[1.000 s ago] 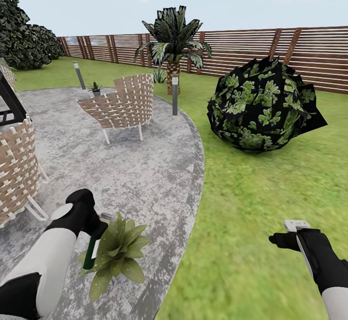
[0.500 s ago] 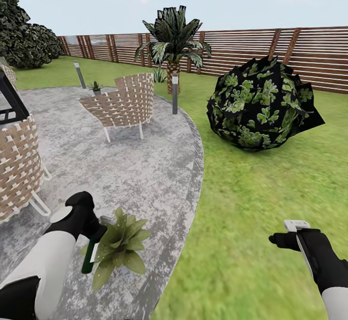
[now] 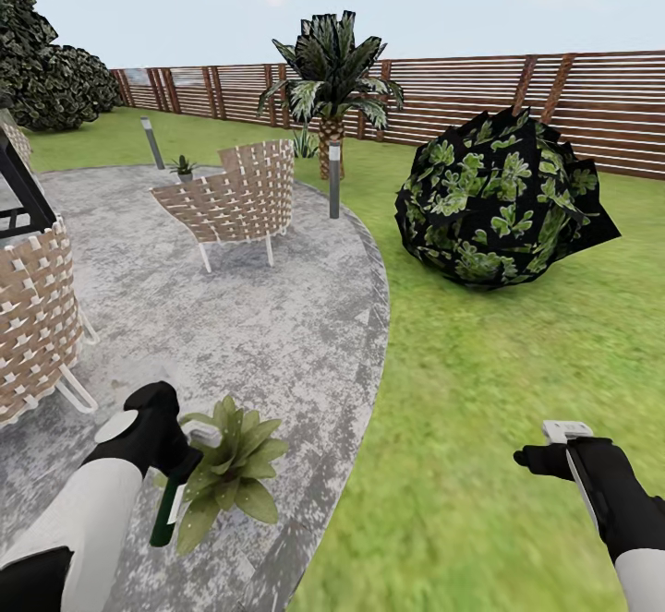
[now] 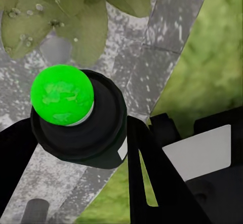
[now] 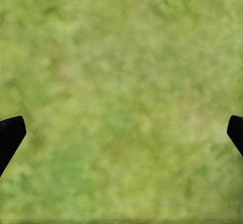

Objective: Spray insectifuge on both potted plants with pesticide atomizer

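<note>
Since a second ago the left arm has drawn slightly back and down toward the robot, and the slim dark green pesticide atomizer (image 3: 168, 506) with its small white label has tilted with it; the low rosette and the paving around it sit as before. The left gripper (image 3: 185, 450) has its black fingers (image 4: 144, 153) clamped on the bottle, which hangs nearly upright just beside the near-left leaves of the small potted plant (image 3: 231, 469), a rosette of broad pointed green leaves standing on the grey mottled paved patio (image 3: 268, 335) close to its curved edge. In the left wrist view the bottle's bright green rounded end (image 4: 62, 95) sits in a dark collar, with leaves dotted with droplets (image 4: 61, 16) beyond it.

The right gripper (image 3: 554, 450) hovers over the green lawn (image 3: 480, 390), well apart from the plant; in the right wrist view its dark fingertips (image 5: 10, 135) stand wide apart at the two sides, with only grass between them.

Farther off stand two woven wicker chairs (image 3: 231, 201), a grey post light (image 3: 333, 180), a palm with a scaly trunk (image 3: 331, 86), a dark leafy shrub (image 3: 503, 201) and a brown slatted wooden fence (image 3: 462, 95).
</note>
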